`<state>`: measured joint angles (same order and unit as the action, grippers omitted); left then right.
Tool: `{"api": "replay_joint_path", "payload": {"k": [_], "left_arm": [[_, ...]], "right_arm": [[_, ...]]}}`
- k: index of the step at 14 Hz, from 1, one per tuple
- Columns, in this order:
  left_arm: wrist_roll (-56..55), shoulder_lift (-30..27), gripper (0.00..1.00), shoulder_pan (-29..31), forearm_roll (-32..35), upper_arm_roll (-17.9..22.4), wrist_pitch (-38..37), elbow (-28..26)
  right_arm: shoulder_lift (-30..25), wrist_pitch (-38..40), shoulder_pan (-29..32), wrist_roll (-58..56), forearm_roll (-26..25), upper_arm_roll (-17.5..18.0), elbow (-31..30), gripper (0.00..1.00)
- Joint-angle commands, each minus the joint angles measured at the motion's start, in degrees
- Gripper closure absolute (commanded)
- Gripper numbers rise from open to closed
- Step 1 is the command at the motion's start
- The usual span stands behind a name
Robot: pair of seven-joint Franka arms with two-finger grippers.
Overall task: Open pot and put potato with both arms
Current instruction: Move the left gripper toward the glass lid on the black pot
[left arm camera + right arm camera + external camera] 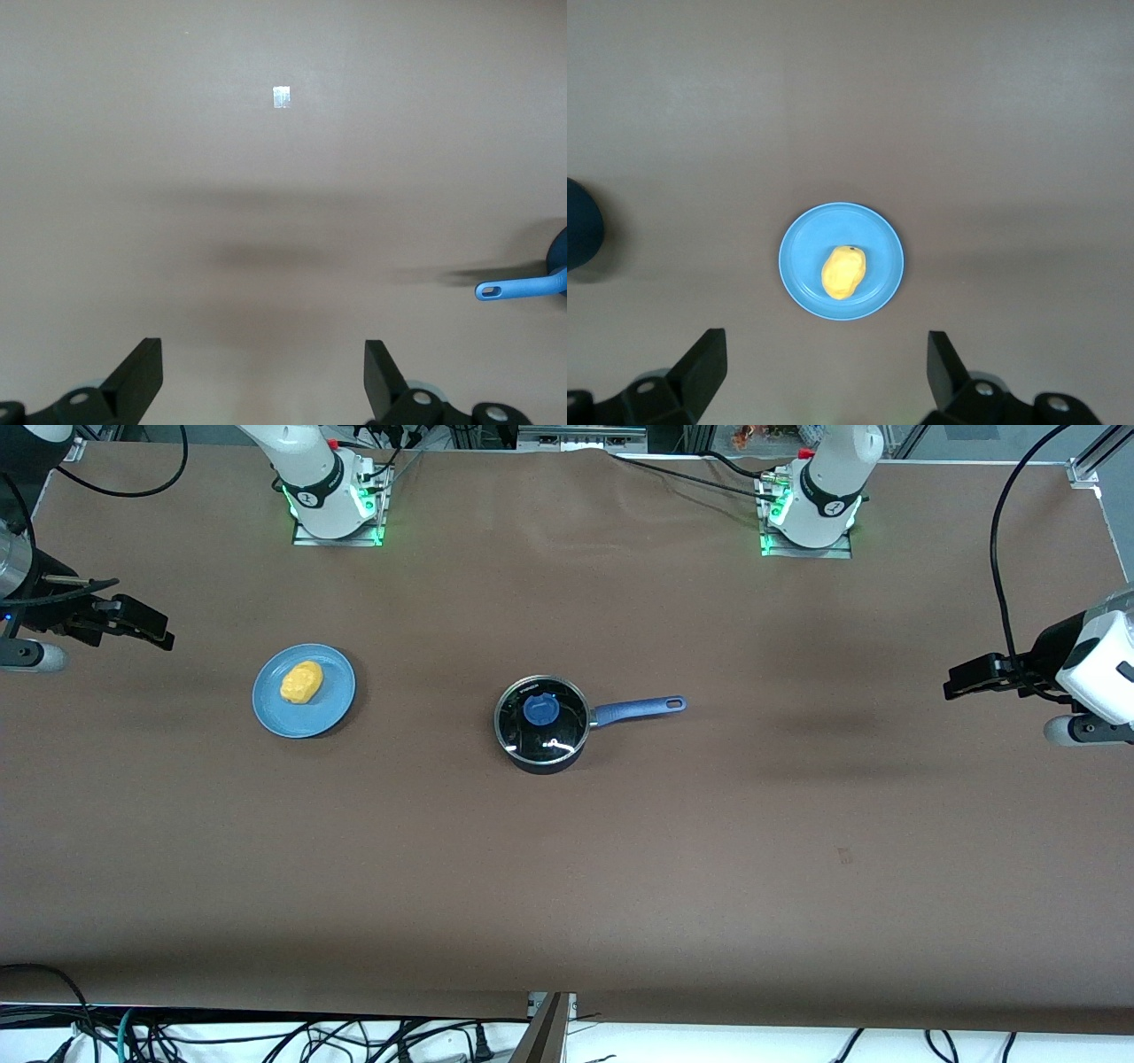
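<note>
- While both white robot arms are waiting at the two ends of the brown worktop (567,868), nothing is being held: the left tool (263,376) and the right tool (824,372) are each hanging with their black fingers spread well apart.
- Well apart from the left tool, toward the middle of the worktop, the small black round pot (541,724) is sitting with its clear glass lid (541,721) closed; the blue knob (540,709) is facing straight up, ready for a grasp from above.
- Pointing toward the left tool, the pot's long blue handle (640,708) is offering that arm the shorter reach, so the lid probably falls to it.
- Near the right tool, slightly nearer the front camera, the lumpy yellow-orange potato (842,271) is lying on a flat light-blue round plate (799,239), making it that arm's natural pick.
- Judging by the closed lid, opening has to come first, and neither step has begun.
</note>
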<state>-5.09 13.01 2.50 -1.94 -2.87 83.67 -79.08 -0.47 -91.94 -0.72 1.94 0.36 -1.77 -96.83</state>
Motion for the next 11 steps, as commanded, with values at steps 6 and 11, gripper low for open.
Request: {"api": "replay_joint_path", "payload": {"k": [6, 11], "left_arm": [[-1.32, -0.36, 0.0, -1.7, -0.08, 0.14, 0.09, -0.81], [-18.77, 3.33, 0.0, -14.68, -2.37, 0.14, 5.52, -0.72]], "right_arm": [[-1.11, 0.27, 0.81, 0.61, -0.45, 0.8, -0.9, 0.0], [-1.11, 0.36, 0.81, 0.61, -0.36, 0.8, -0.9, 0.0]]}}
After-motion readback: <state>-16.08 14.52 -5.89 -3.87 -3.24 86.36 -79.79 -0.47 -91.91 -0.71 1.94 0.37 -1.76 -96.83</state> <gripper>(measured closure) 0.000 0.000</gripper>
